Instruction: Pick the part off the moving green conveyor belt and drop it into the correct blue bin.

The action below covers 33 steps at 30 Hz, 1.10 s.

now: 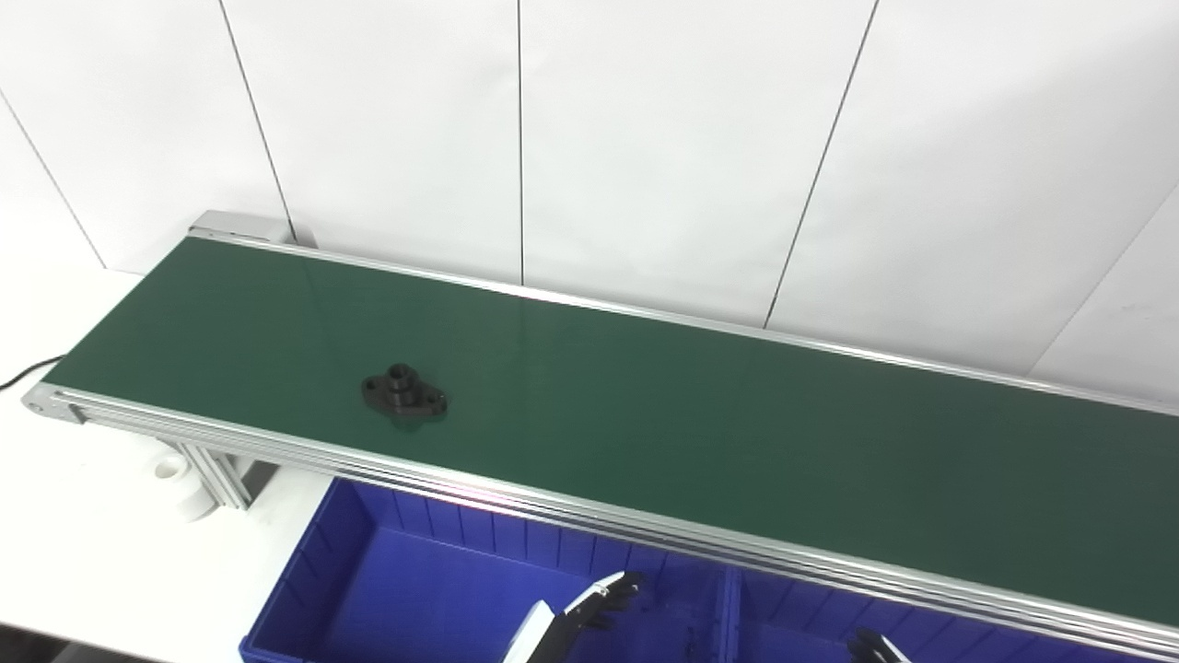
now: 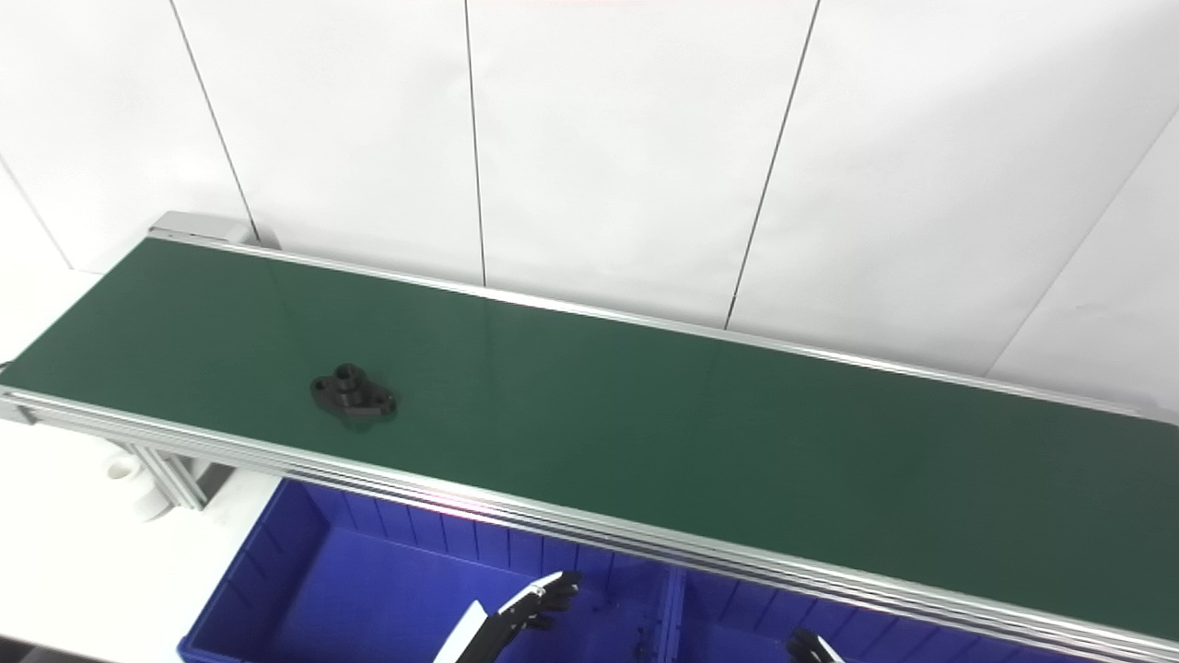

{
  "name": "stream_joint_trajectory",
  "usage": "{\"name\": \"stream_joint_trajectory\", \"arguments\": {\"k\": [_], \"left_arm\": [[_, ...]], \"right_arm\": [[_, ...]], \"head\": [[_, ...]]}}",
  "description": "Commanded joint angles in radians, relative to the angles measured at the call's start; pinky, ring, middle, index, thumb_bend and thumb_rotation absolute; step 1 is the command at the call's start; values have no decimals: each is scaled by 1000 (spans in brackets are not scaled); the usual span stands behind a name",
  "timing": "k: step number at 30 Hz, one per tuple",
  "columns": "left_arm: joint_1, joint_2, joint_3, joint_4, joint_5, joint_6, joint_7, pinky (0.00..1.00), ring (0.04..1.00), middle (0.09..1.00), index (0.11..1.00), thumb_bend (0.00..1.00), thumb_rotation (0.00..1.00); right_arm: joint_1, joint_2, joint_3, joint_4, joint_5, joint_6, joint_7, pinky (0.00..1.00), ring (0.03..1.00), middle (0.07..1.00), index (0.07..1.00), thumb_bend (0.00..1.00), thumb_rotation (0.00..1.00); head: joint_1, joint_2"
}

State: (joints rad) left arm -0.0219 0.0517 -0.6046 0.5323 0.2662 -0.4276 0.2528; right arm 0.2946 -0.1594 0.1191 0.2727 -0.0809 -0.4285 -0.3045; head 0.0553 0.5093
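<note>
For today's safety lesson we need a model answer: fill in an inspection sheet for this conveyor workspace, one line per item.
Surface: green conveyor belt in an aluminium frame, standing on a white table.
Job's things: one black part lying on the belt near its left end; two blue bins side by side below the near rail.
Clutter: something white and cylindrical on the table by the belt's left leg.
Hands: left robot hand over the left bin, holding nothing, fingers apart; right robot hand barely in view at the bottom edge, state unclear.
Cables: one dark cable at the left edge.
Surroundings: white panelled wall behind the belt.
</note>
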Motion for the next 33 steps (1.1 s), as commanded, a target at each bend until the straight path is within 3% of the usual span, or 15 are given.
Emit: {"name": "stream_joint_trajectory", "arguments": {"k": [1,4,10,15,22,26,33], "left_arm": [[-30,-2,-8,-14,2,-42,18,779,839,871,876,768,219],[-32,10,-12,-21,-1,-42,11,783,845,879,883,755,238],[-22,25,6,-49,-22,-42,-13,815,870,898,909,718,247],[-11,40,32,-81,-34,-42,-37,810,871,905,918,685,219],[-14,68,62,-99,-52,-42,-64,789,849,886,907,700,249],[-21,79,74,-96,-65,-42,-81,750,822,869,903,711,258],[-30,84,88,-96,-92,-42,-104,764,831,877,905,717,257]], "right_arm": [[7,-11,8,-67,-15,-42,-33,809,813,811,824,620,114],[14,-20,33,-125,-36,-42,-69,791,815,821,817,629,147],[11,-42,64,-368,-111,-41,-131,728,777,772,781,685,206],[-24,-23,24,-512,-185,-36,-84,709,763,760,777,707,232],[-138,20,-5,-602,-249,104,48,674,735,755,781,754,237],[-189,45,-6,-606,-271,182,112,675,733,753,778,765,266],[-260,83,12,-572,-304,311,200,704,749,766,794,793,283]], "head": [[-35,7],[-82,17],[-221,55],[-282,70],[-348,94],[-388,95],[-444,117]]}}
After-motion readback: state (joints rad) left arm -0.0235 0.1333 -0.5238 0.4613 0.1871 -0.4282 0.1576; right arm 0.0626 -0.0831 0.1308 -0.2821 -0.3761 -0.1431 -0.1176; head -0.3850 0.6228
